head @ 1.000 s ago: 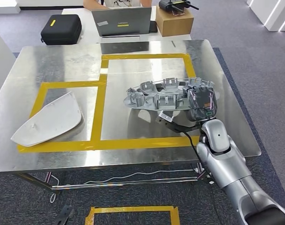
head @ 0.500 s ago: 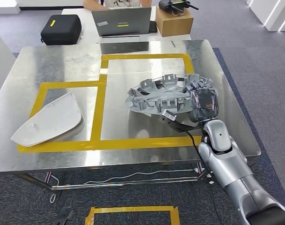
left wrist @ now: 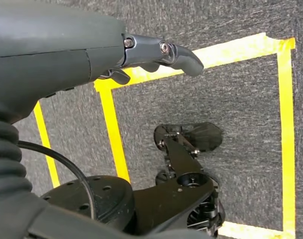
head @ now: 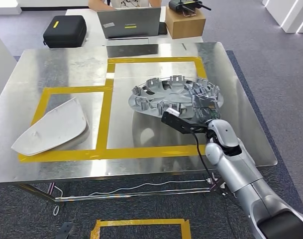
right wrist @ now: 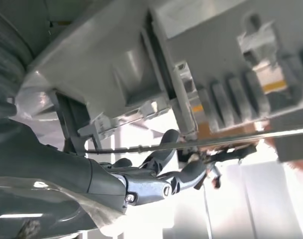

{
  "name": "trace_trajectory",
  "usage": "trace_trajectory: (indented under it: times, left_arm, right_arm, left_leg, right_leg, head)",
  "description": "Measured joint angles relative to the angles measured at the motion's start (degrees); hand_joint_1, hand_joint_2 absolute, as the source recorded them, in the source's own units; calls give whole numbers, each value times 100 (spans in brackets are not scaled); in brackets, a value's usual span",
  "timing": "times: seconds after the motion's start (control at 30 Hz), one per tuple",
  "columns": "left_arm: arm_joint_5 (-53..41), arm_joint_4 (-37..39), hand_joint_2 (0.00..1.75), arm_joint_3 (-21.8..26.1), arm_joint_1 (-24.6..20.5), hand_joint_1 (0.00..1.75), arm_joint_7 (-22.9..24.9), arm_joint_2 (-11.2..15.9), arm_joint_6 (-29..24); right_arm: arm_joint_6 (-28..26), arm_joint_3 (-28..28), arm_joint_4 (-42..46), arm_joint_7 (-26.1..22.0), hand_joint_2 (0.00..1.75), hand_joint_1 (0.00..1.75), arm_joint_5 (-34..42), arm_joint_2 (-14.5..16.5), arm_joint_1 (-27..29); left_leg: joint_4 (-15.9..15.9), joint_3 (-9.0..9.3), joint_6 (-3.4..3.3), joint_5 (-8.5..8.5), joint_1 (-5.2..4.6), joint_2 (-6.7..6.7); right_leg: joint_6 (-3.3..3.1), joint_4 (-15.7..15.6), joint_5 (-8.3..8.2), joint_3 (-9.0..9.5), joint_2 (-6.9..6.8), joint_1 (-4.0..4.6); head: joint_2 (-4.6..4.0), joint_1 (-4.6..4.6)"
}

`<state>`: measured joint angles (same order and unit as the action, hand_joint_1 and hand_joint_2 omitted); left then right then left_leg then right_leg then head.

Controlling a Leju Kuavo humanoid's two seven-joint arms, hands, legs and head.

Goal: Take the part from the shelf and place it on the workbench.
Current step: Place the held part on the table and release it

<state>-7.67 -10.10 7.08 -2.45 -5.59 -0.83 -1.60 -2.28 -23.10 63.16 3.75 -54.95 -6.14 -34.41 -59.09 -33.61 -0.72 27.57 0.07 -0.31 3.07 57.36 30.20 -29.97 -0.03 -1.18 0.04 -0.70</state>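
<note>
The part (head: 168,94) is a round grey wheel cover with clips around its rim. It lies nearly flat, inner side up, low over the metal workbench (head: 67,69), inside the right yellow-taped rectangle (head: 157,152). My right hand (head: 203,107) grips its near right rim. In the right wrist view the ribbed rim of the part (right wrist: 202,55) is close over my right hand's dark fingers (right wrist: 168,179). Whether the part touches the bench I cannot tell. My left hand (left wrist: 157,52) hangs over the floor with nothing in it, one finger stretched out.
A white curved panel (head: 53,127) lies in the left taped area. Behind the bench stand a laptop (head: 129,22), a black case (head: 65,31) and a cardboard box (head: 185,21), with a person seated at the back. Yellow floor tape (left wrist: 112,129) marks the grey carpet.
My right hand has turned and carried the part left and down toward the bench top. The part has levelled out from its earlier tilt.
</note>
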Motion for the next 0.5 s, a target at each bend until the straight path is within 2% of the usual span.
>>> trace_trajectory:
  times: [0.17,0.5]
  left_arm:
    - [4,0,0,131,27,0,-7,-1,12]
    - [1,0,0,337,58,0,-10,0,20]
  right_arm:
    - [581,-272,98,6,175,0,1058,39,-207]
    - [1236,-900,108,168,175,0,2140,39,-714]
  left_leg:
    - [0,0,0,0,1,0]
    - [-1,0,0,-1,-1,2]
  right_leg:
    - [0,1,0,1,0,0]
    - [0,0,0,-3,4,-1]
  head:
    - [0,1]
    - [0,0]
